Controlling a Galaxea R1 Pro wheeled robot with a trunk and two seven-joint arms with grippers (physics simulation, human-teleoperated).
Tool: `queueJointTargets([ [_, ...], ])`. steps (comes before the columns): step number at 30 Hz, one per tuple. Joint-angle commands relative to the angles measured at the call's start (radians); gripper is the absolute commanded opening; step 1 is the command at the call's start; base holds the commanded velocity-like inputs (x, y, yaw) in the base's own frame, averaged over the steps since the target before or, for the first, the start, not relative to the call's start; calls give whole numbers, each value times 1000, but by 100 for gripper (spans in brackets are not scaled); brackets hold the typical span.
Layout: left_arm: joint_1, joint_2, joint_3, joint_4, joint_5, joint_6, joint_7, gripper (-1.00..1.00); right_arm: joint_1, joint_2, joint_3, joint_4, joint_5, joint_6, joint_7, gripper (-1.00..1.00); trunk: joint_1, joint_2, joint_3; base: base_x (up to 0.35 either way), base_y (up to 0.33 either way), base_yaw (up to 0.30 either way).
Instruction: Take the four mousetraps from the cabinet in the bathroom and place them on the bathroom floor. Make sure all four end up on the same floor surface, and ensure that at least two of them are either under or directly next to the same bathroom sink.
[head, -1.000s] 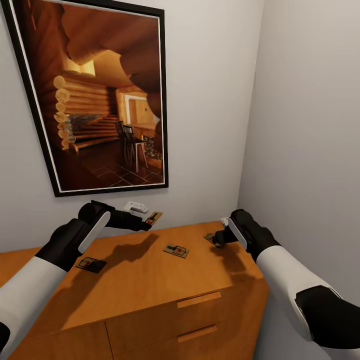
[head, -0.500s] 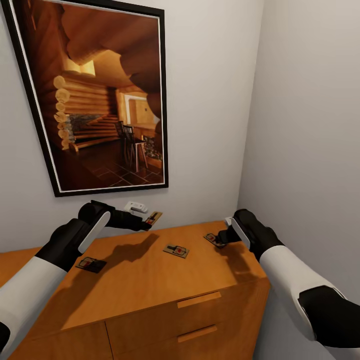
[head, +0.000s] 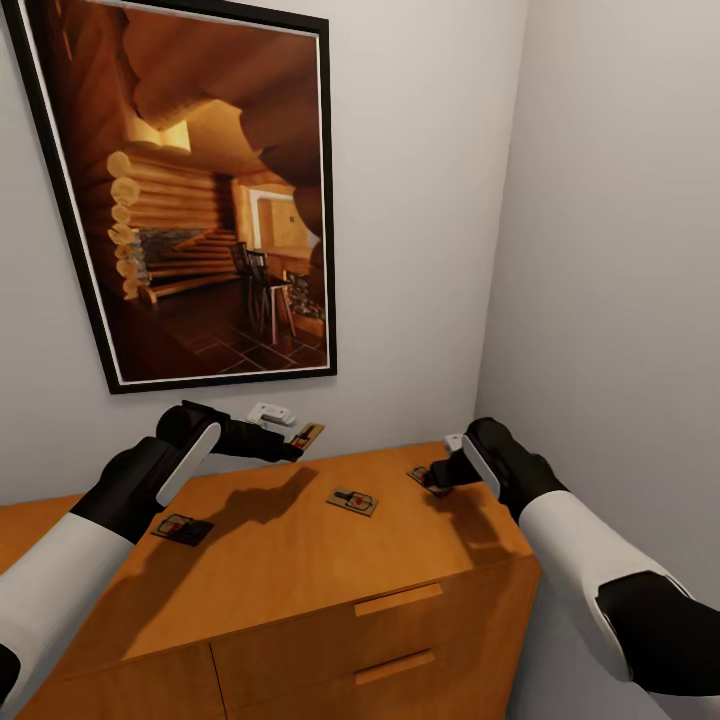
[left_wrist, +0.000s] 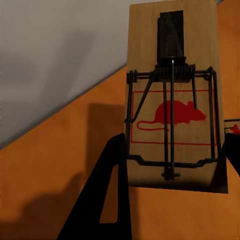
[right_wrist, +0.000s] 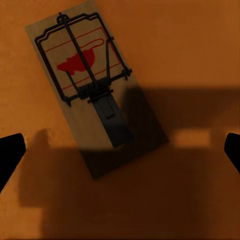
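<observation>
From the head view, the left gripper (head: 290, 447) grips one mousetrap (head: 308, 436) clear above the cabinet (head: 300, 570); two more traps lie flat on its top, one at the middle (head: 352, 501), one near the left edge (head: 182, 528); the right gripper (head: 437, 479) hovers at a fourth trap (head: 421, 477). Left wrist view: the held mousetrap (left_wrist: 172, 95) sits clamped between dark fingers (left_wrist: 107, 200). Right wrist view: the fourth trap (right_wrist: 95, 95) lies flat on the wood, just ahead of the spread, unclenched fingers (right_wrist: 10, 152).

Support: orange-brown cabinet (head: 300, 560) top | on it: three mousetraps: one (head: 352, 501) between my two sets of fingers, one (head: 182, 528) beneath my left forearm, one (right_wrist: 95, 95) flat below my right fingers (right_wrist: 10, 155).
</observation>
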Motion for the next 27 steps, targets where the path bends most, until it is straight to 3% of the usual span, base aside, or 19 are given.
queueJointTargets([
  [1,-1,1,-1,-1,-10,1,-10,-100,-1,-2,6,-1,-6,3,6,100,0,-1,-1,0,0,0],
  [27,-2,1,-1,0,-10,1,-11,-100,-3,-5,8,0,-4,3,32,100,0,-1,-1,33,0,0],
])
